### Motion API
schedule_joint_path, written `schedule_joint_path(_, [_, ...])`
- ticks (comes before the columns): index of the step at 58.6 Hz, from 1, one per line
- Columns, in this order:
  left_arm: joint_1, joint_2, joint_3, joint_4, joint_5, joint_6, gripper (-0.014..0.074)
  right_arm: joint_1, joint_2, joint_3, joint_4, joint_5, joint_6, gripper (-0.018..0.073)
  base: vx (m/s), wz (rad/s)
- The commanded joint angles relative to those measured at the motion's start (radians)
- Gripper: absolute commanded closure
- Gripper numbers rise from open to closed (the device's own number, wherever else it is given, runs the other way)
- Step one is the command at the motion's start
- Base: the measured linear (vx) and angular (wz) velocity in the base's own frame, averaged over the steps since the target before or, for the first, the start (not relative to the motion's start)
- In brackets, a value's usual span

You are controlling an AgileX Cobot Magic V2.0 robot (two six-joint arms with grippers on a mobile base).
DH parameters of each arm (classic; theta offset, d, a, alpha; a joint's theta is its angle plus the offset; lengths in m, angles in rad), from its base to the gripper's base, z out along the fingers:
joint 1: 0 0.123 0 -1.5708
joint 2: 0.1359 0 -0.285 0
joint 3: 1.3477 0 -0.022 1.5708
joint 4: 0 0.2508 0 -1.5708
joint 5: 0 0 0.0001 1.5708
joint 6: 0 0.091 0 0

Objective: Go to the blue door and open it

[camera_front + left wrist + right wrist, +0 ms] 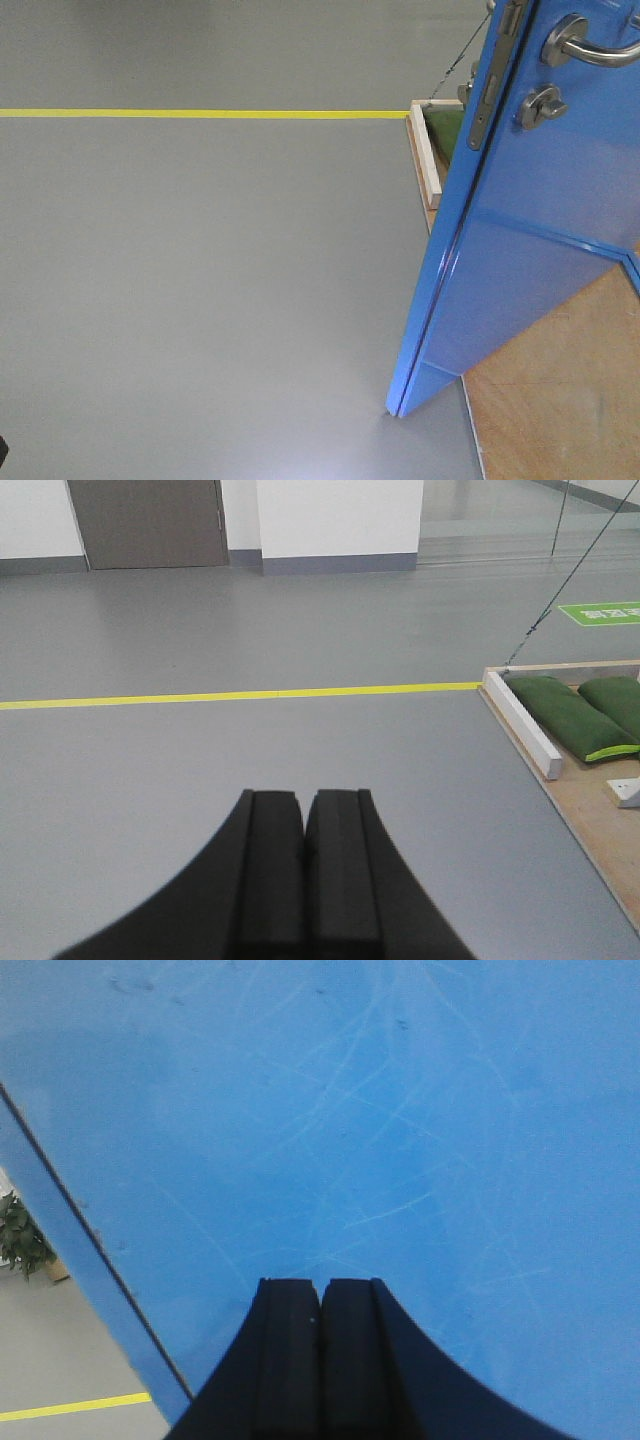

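The blue door (pixel 520 250) stands upright, swung ajar, its latch edge toward the front camera. The left hand (pixel 303 820) and right hand (pixel 320 1305) are both closed.

Directly ahead of our right gripper (pixel 320 1295), the tall glossy bright-blue door panel (pixel 400 1110) fills nearly the whole field and blocks passage; we see a free strip only at lower left. Ahead of our left gripper (pixel 303 800), smooth grey floor (pixel 250 750) lies open. To its right, a white wooden bar (pixel 522 723) and dark green sandbags (pixel 565 715) obstruct.
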Motion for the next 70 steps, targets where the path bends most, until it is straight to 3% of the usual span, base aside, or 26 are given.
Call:
schedule_joint_path(1, [0.000, -0.012, -0.026, -0.006, -0.083, -0.001, 0.0524, 0.002, -0.027, -0.031, 0.015, -0.071, -0.007, 0.0547, 0.00, 0.00])
schedule_joint_path(24, [0.000, -0.012, -0.026, -0.006, -0.083, -0.001, 0.0524, 0.002, 0.015, -0.031, 0.015, -0.163, -0.007, 0.0547, 0.00, 0.00])
schedule_joint_path(70, [0.000, -0.012, -0.026, -0.006, -0.083, -0.001, 0.0524, 0.002, 0.018, -0.031, 0.016, -0.156, -0.007, 0.0547, 0.00, 0.00])
